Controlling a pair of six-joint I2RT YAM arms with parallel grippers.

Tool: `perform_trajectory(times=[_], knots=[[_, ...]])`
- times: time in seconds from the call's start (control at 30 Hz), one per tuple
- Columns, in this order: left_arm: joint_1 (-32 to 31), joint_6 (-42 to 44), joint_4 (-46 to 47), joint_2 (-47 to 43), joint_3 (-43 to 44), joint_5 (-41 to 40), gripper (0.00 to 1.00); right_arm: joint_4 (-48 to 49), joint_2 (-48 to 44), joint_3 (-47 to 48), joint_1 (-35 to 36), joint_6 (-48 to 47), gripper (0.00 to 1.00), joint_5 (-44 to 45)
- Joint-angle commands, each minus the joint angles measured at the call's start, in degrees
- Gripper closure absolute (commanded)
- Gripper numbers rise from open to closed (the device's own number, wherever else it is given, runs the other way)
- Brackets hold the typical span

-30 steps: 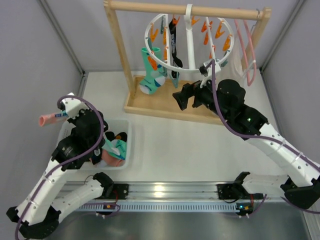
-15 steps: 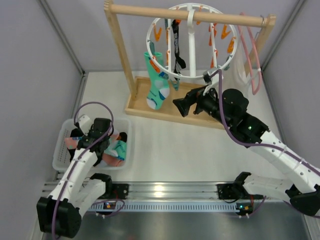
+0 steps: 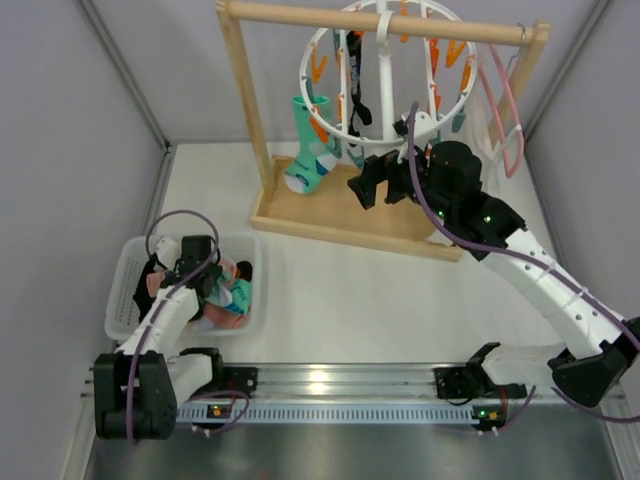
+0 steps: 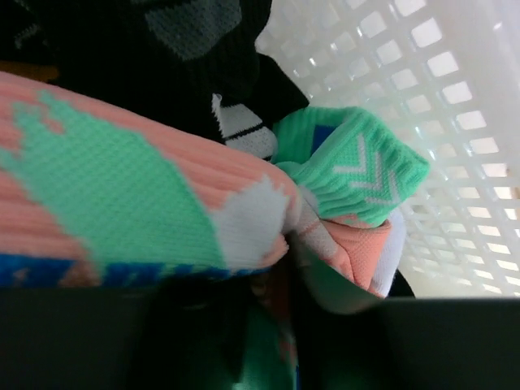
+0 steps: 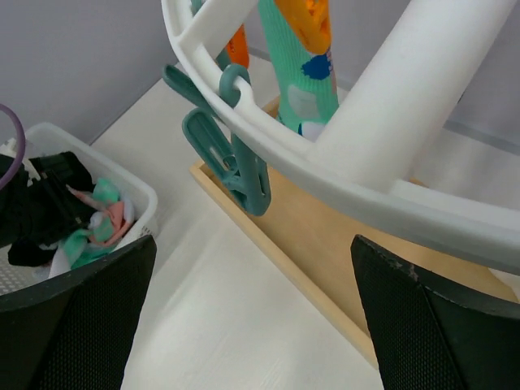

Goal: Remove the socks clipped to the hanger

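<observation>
Top external view, starting at the left: a white plastic lattice basket (image 3: 122, 290) sits on the pale worktop (image 3: 350, 300) and holds a soft heap of socks (image 3: 232, 297). The left tool (image 3: 197, 272) is down inside it. The left wrist view shows the knit close up. There is a ribbed salmon sock (image 4: 122, 203) with a mint patch, a black labelled sock (image 4: 236, 77), and a mint cuff (image 4: 357, 166) with pale chevrons. The tool's dark fingers (image 4: 81, 341) fill the lower edge with fabric bunched between them. Whether they pinch it or stand loose, I cannot tell.

Further right, a wooden rack (image 3: 243, 110) carries the white plastic ring hanger (image 3: 385, 143) on its round bar. A mint-green sock (image 3: 305, 150) is clipped at the ring's left side, and a narrow hanging black sock (image 3: 357, 75) is nearer the centre, among small orange clips (image 3: 318, 68).

The right tool (image 3: 365, 190) hovers just below the ring's near rim with its jaws spread wide and nothing between them. Its wrist view shows the smooth curved rim and a teal clip (image 5: 236, 166) dangling from it. A pink wire hanger (image 3: 500, 100) hangs at the bar's right end.
</observation>
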Motion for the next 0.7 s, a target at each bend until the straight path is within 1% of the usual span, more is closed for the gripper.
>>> perform_trajectory(times=[0.0, 0.03, 0.07, 0.1, 0.13, 0.23, 0.3, 0.43, 0.6, 0.67], knots=[[3.5, -2.6, 2.0, 0.3, -3.5, 4.6, 0.61, -3.3, 3.0, 5.6, -3.3, -2.5, 0.01, -5.8], [3.8, -3.8, 2.0, -0.3, -3.8, 4.9, 0.5, -4.1, 4.5, 7.5, -5.0, -2.6, 0.01, -7.4], [4.1, -4.2, 1.9, -0.9, -4.2, 5.2, 0.2, -4.4, 5.0, 8.1, -5.4, -3.1, 0.0, -8.3], [4.2, -4.5, 1.9, -1.5, -4.5, 6.4, 0.1, -5.2, 5.1, 8.7, -5.7, -3.4, 0.01, -8.6], [4.2, -4.7, 1.9, -2.9, -4.5, 7.3, 0.02, -5.6, 5.3, 10.0, -5.8, -4.4, 0.0, -10.3], [4.1, -4.4, 1.7, -6.6, -4.3, 11.3, 0.02, -7.7, 4.4, 12.1, -5.8, -6.1, 0.01, -15.3], [4.2, -4.0, 1.6, -10.5, -3.9, 15.1, 0.02, -7.4, 3.1, 12.1, -5.8, -5.3, 0.0, -15.1], [4.1, -1.5, 1.3, -16.2, -2.0, 21.0, 0.01, -5.3, -1.3, 10.9, -5.9, -4.1, 0.01, -17.5], [4.1, 1.3, -2.4, -21.3, 1.5, 23.9, 0.01, -7.7, -3.8, 12.3, -5.9, -4.5, 0.01, -16.2], [4.2, 2.8, -3.9, -23.0, 2.1, 23.9, 0.01, -9.8, -5.0, 13.1, -6.0, -5.3, 0.01, -20.9]])
